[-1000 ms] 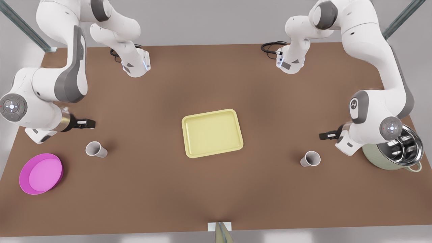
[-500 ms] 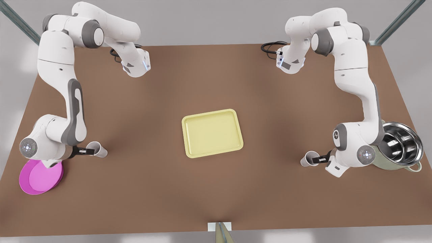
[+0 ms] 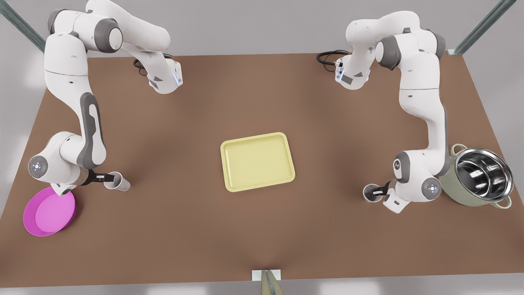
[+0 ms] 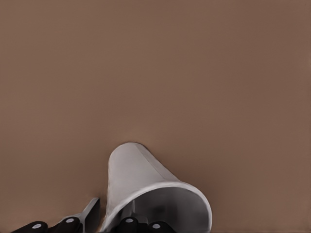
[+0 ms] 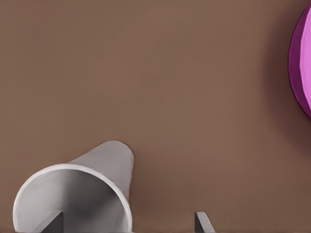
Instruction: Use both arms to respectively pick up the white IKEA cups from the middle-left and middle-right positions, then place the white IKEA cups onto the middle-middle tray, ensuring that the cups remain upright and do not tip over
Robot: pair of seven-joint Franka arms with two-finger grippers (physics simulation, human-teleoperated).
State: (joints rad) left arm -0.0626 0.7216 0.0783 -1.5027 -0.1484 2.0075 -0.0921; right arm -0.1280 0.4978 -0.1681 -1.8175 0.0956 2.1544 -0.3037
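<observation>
Two white cups stand on the brown table either side of the pale yellow tray (image 3: 258,162). At the front view's left, my right gripper (image 3: 110,178) (image 5: 129,223) is open at the rim of one cup (image 3: 119,183) (image 5: 77,194). One finger is inside it and the other stands well outside. At the front view's right, my left gripper (image 3: 379,191) (image 4: 111,219) is shut on the wall of the other cup (image 3: 370,192) (image 4: 141,179). One finger (image 4: 93,211) is outside that cup and the other is inside. Both cups are upright.
A round magenta bowl (image 3: 49,211) (image 5: 302,63) lies close in front of my right arm's wrist. A large sage-green pot with a steel inside (image 3: 483,178) stands just beside my left arm's wrist. Open brown table lies between each cup and the tray.
Both arms swung down from above the table until their grippers reached the cups' rims. The cup at the front view's right shifted slightly leftward; the other cup stayed put.
</observation>
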